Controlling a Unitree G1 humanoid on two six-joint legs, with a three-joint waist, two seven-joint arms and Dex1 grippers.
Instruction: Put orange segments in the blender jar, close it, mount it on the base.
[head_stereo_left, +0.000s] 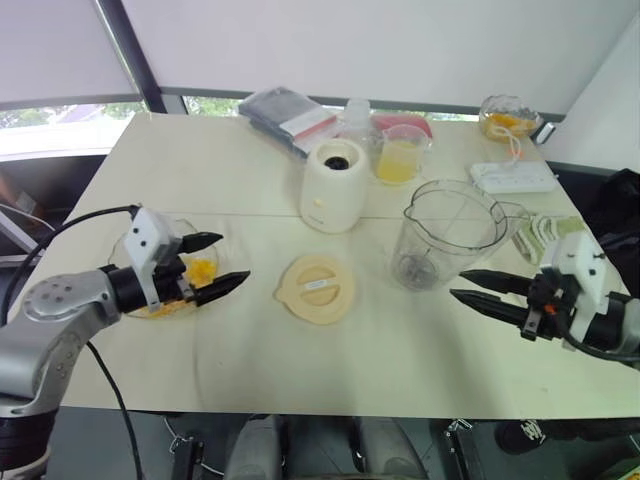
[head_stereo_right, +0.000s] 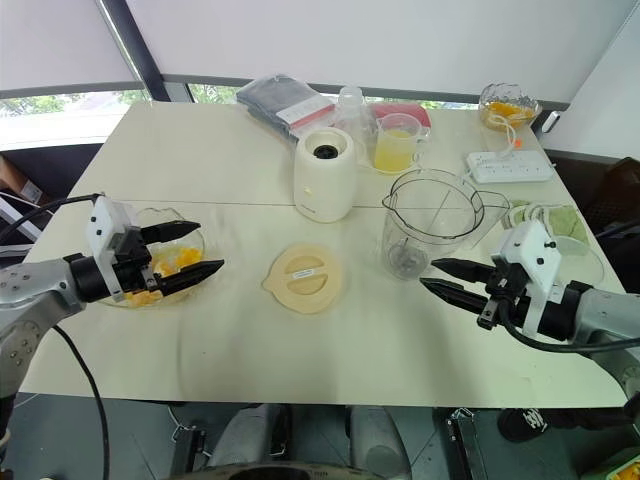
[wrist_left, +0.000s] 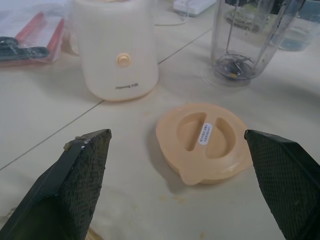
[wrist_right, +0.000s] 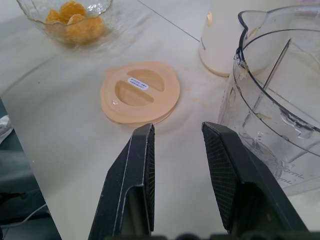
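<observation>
Cream table (head_stereo_left: 250, 180) under a window holds everything we see. Our left gripper (head_stereo_left: 212, 265) hangs with fingers spread wide and empty over a glass bowl (head_stereo_right: 190, 232) of orange segments (head_stereo_left: 201, 270). Our right gripper (head_stereo_left: 478, 288) has its fingers narrowly parted, holding nothing, just beside the empty blender jar (head_stereo_left: 447, 232). Between the grippers lies a flat lid (head_stereo_left: 315, 288); behind it stands the base (head_stereo_left: 335, 185), beside a cup (head_stereo_left: 399, 153) of yellow juice.
</observation>
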